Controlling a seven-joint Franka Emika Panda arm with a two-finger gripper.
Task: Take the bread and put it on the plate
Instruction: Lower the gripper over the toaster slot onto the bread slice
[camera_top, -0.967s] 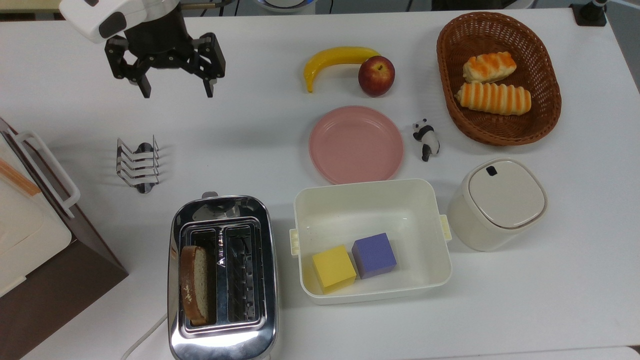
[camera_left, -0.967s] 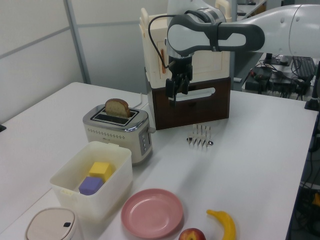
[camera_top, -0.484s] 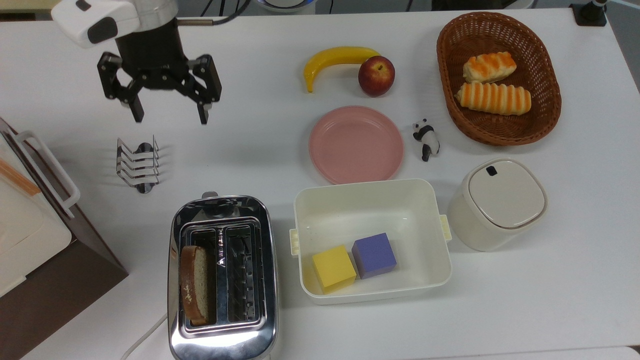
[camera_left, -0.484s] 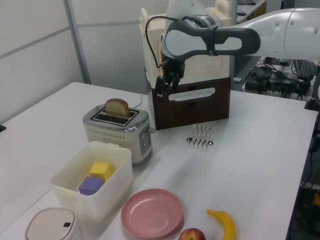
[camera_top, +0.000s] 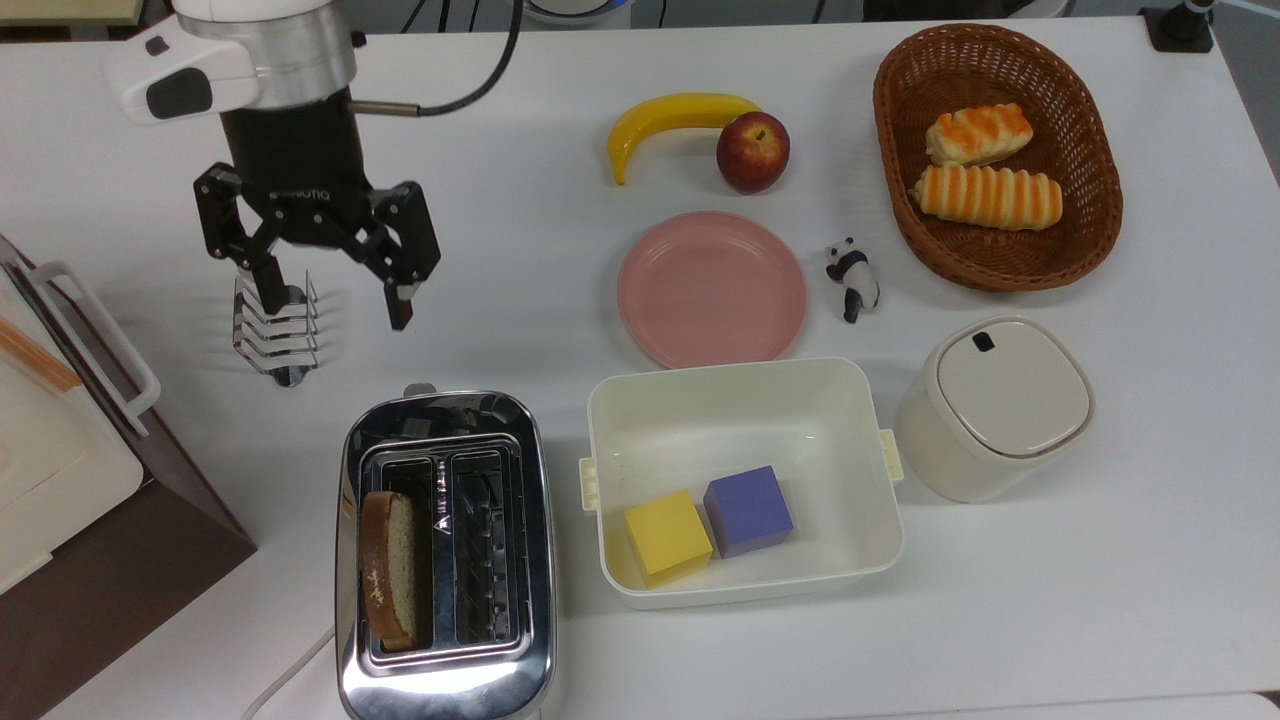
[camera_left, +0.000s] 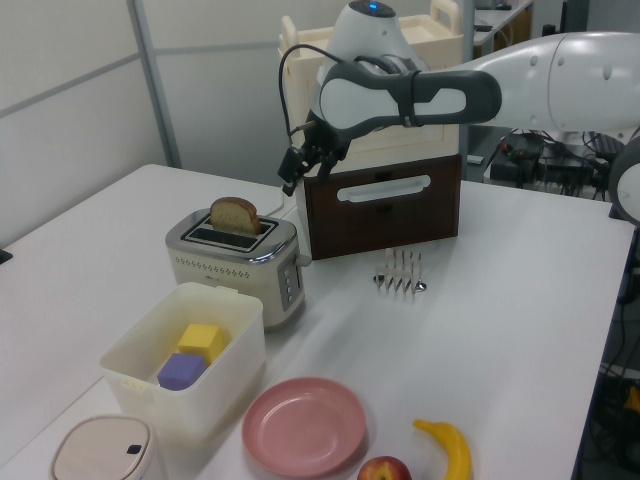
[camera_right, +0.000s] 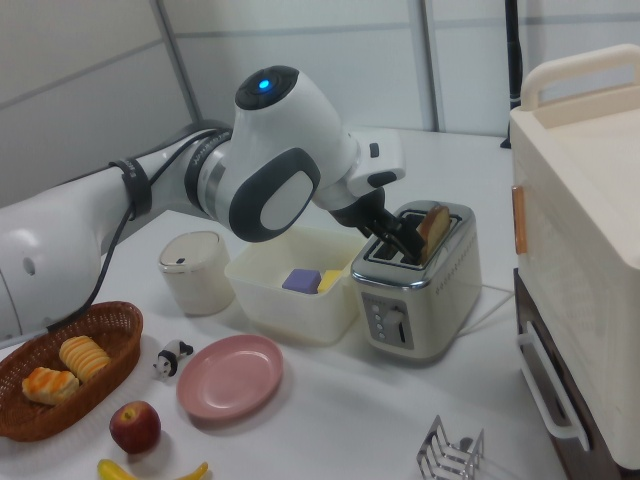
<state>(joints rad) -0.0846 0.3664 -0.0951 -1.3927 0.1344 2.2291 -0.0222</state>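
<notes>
Above the white table (camera_top: 560, 300), the black two-finger hand (camera_top: 330, 300) hangs spread and empty; the brown wholegrain bread slice (camera_top: 388, 570) stands in the chrome toaster (camera_top: 445, 660), well apart from the round pink plate (camera_top: 712, 288).

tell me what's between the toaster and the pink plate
Mostly bare white table in the top view. The white tub sits beside the toaster, below the plate, off the direct line.
</notes>
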